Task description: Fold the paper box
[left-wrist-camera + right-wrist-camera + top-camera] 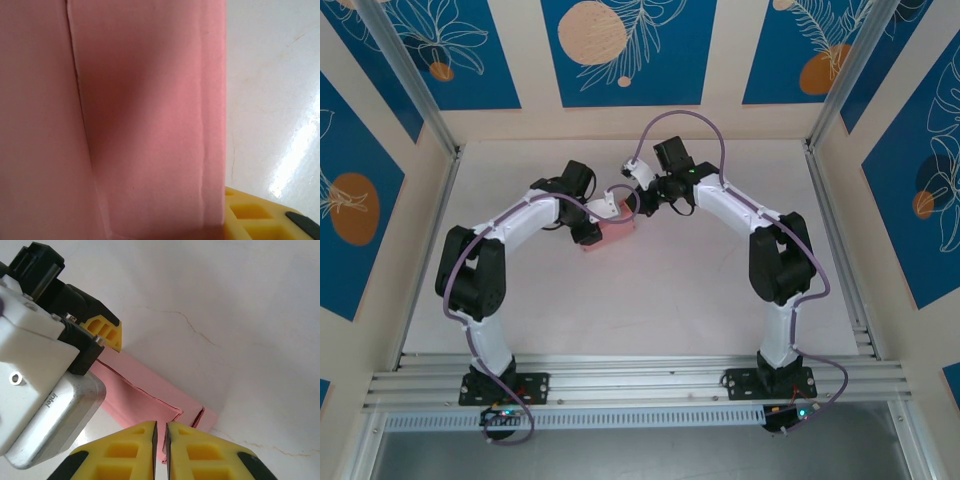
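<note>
White table [650, 310], glossy, with faint hairline cracks. Beige walls [530, 60] on the far, left and right sides carry blue panels [625, 50] with orange discs and white leaf outlines. Aluminium rails [640, 385] run along the near edge; aluminium posts [408, 75] stand at the far corners.

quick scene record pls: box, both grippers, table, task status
box: pink card, low folded shape with a visible seam, lying on the table
table: white, faint cracks in the surface
left gripper: at one end of the box, a yellow finger against the card; open or shut unclear
right gripper: at the opposite end of the box, fingers nearly together with a thin slit; unclear if it pinches card
task status: fold not finished
</note>
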Motion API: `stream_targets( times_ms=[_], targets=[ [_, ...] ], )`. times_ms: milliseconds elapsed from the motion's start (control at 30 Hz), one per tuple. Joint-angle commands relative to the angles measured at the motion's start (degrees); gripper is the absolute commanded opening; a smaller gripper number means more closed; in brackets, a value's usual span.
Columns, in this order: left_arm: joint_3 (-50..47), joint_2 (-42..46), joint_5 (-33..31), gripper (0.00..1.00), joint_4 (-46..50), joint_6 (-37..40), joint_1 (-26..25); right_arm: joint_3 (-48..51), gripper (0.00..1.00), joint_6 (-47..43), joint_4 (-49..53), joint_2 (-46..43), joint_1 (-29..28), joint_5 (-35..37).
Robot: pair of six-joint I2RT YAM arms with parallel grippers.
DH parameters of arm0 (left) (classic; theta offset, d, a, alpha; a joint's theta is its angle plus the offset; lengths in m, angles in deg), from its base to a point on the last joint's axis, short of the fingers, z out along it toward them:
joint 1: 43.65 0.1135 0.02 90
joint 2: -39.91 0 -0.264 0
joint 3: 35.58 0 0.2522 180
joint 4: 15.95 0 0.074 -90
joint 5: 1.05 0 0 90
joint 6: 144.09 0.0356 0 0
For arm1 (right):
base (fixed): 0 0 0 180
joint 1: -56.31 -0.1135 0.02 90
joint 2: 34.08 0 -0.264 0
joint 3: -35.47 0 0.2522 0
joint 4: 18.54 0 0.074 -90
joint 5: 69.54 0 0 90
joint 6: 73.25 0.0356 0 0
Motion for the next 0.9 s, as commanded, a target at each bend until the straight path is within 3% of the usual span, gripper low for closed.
stream_targets(
  times_ms=[0, 433, 867],
  targets=[
    [0.8, -2.1, 0.1, 0.42, 3.5, 1.0, -0.9, -1.9, 0.16, 1.0, 0.3, 1.4, -0.1, 0.2],
    [1.3, -2.4, 0.8, 0.42, 3.1, 0.1, -0.9, 4.1, 0.00, 3.6, -4.4, 1.2, -0.1, 1.0],
    [1.3, -3.0, 0.6, 0.42, 3.4, -0.3, -0.9, 7.9, 0.00, 6.1, -6.7, 0.2, -0.2, 3.3]
  ],
)
